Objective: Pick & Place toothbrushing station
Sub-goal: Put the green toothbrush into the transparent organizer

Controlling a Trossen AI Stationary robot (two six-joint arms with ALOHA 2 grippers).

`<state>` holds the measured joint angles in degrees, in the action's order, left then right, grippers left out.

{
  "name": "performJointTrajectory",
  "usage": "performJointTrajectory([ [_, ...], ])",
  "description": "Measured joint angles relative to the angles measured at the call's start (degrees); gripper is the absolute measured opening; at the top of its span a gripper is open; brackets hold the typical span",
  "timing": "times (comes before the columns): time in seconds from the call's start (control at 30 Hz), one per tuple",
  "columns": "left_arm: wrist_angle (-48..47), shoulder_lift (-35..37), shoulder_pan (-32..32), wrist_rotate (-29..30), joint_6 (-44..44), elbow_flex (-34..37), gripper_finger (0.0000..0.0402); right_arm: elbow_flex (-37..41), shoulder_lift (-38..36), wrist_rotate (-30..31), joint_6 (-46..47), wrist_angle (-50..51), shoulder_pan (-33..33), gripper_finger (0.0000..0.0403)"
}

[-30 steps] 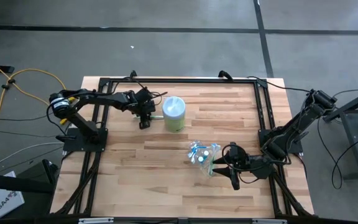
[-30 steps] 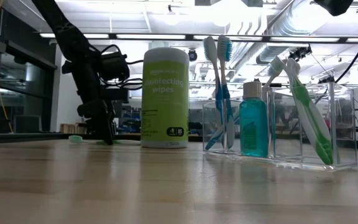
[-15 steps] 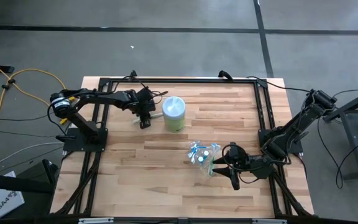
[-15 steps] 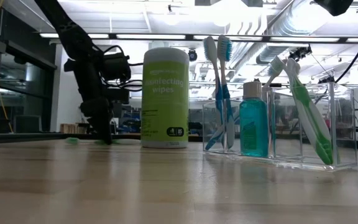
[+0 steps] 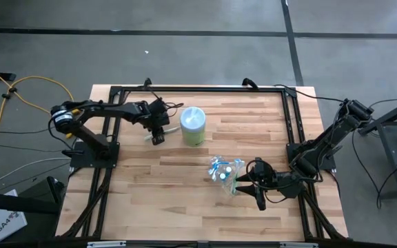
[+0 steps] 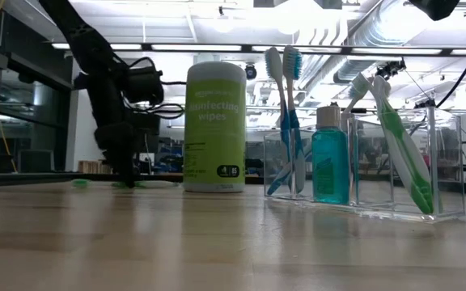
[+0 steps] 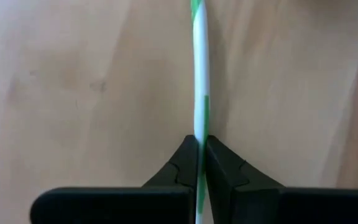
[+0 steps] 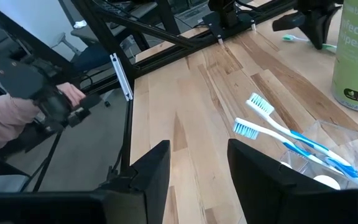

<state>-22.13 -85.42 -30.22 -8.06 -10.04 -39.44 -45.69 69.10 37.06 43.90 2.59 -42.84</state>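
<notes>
A slim green-white toothbrush (image 7: 199, 68) lies close to the table at the far left, beside a green wipes canister (image 5: 193, 125). My left gripper (image 5: 158, 137) is shut on it. The clear container (image 6: 362, 170) stands at the near right and holds blue-white toothbrushes (image 6: 285, 121), green-white ones (image 6: 399, 145) and a teal bottle (image 6: 330, 166). My right gripper (image 5: 245, 181) stands open just right of the container, with bare wood between its fingers (image 8: 155, 168). My left gripper pinches the toothbrush's handle (image 7: 199, 127) between its two fingers. The fingers come steeply from above and lie across the brush, which runs on past them on both sides. The brush stays about level at the table's surface; whether it is clear of the wood I cannot tell.
The wipes canister (image 6: 215, 125) stands upright right next to my left gripper. A black frame (image 5: 185, 88) runs around the table's edges. Beyond the table, a person's sleeve and hand (image 8: 23, 112) hold a dark device. Bare wood lies between canister and container.
My left gripper has shut on the green-white toothbrush and gone a little toward the table's left edge. The brush has gone with it: its green end in the low view now lies farther left of the canister.
</notes>
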Motion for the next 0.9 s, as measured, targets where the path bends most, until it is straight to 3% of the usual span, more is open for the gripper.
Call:
performJointTrajectory([
  [0.47,-1.53,11.31,3.04,3.24,1.09,-0.98,0.0003,0.01,0.0,0.01,-0.14,-0.1,0.0,0.0152],
  [0.73,-1.91,14.43,5.46,18.92,-0.58,-4.1,0.0003,0.0,0.0,0.02,-0.2,-0.11,0.01,0.0152],
  [0.9,-0.94,14.77,7.43,23.48,-1.11,-7.81,0.0003,0.0,0.0,0.0,-0.22,-0.11,0.01,0.0152],
])
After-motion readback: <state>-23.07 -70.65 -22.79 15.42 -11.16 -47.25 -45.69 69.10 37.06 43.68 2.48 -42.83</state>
